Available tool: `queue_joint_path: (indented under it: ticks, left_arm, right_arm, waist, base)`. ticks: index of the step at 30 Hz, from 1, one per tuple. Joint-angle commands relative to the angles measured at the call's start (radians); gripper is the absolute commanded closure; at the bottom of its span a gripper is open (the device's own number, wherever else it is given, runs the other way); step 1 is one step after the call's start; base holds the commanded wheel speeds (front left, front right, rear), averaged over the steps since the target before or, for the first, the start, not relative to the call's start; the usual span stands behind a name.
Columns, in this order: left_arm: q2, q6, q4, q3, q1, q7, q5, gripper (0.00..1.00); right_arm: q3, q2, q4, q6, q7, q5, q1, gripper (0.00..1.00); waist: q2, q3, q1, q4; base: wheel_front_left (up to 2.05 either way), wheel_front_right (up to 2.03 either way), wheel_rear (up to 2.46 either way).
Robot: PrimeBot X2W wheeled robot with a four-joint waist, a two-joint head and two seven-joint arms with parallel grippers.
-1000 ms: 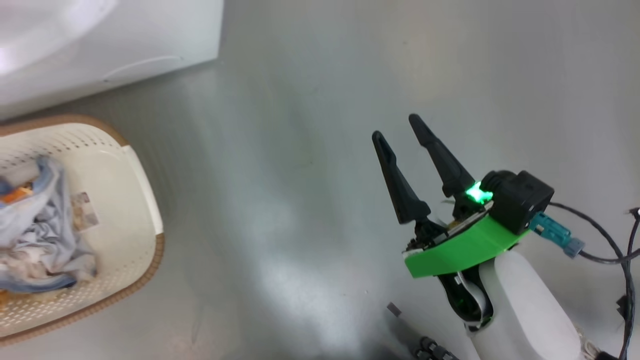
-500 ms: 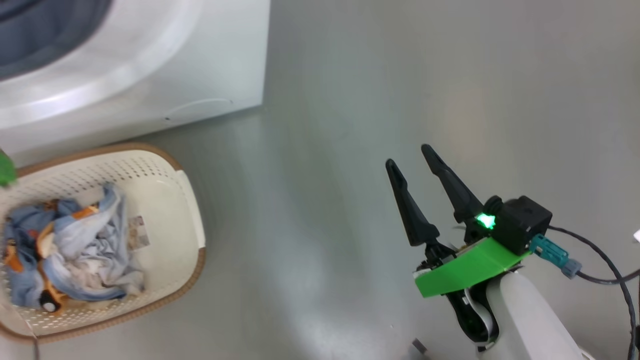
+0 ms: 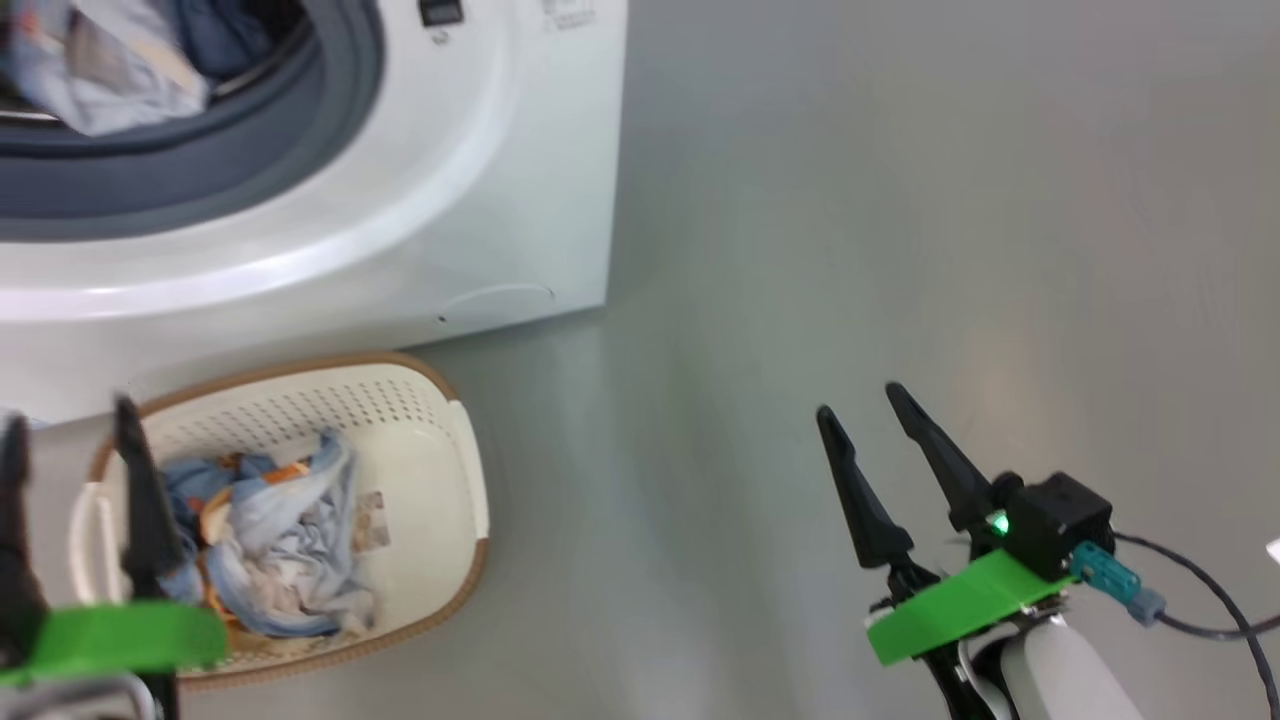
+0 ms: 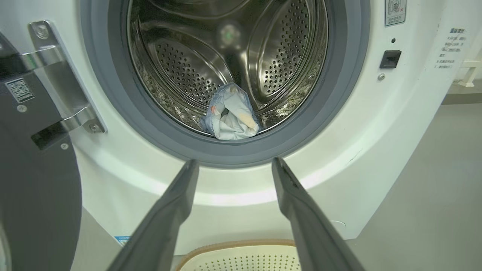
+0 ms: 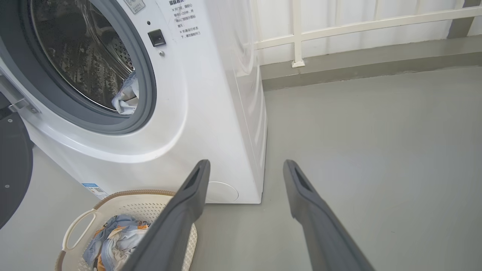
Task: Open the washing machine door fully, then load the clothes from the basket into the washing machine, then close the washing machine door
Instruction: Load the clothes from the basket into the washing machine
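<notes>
A smooth grey floor point(image 3: 850, 200) with a dull sheen is seen, and the white washing machine point(image 3: 500, 200) is stood directly upon it. The cream basket point(image 3: 432, 500) is set on the floor just in front of the washing machine, below its round opening. Beside the washing machine, towards its back, the floor is bounded by a low grey kerb point(image 5: 357, 70), on which a white railing point(image 5: 297, 34) is fixed.

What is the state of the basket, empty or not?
Not empty: the basket holds a crumpled heap of light-blue clothes.
</notes>
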Motion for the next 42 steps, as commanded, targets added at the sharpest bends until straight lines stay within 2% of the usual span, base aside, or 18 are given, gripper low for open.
queue_joint_path:
  ticks: [1, 15, 31, 42]
  left_arm:
    - [0.019, 0.014, -0.034, 0.028, 0.031, -0.014, 0.000, 0.00]
    - [-0.060, -0.005, -0.019, -0.045, 0.207, -0.037, -0.006, 0.00]
    - [-0.077, -0.009, -0.013, -0.069, 0.281, -0.043, 0.008, 0.00]
    - [-0.083, -0.005, -0.009, -0.076, 0.288, -0.043, 0.007, 0.00]
  right_arm:
    - [0.008, 0.004, -0.017, 0.002, -0.011, -0.021, 0.035, 0.00]
    - [-0.038, 0.004, -0.102, 0.002, 0.078, -0.079, 0.166, 0.00]
    - [-0.072, 0.004, -0.226, 0.002, 0.166, -0.109, 0.281, 0.00]
    - [-0.110, 0.004, -0.274, 0.002, 0.195, -0.127, 0.314, 0.00]
  waist:
    - [0.0000, -0.079, 0.0000, 0.061]
    - [0.0000, -0.252, 0.0000, 0.126]
    - [0.0000, -0.357, 0.0000, 0.132]
    - [0.0000, -0.379, 0.0000, 0.125]
  base:
    - [0.00, 0.00, 0.00]
    - [0.00, 0.00, 0.00]
    - [0.00, 0.00, 0.00]
    - [0.00, 0.00, 0.00]
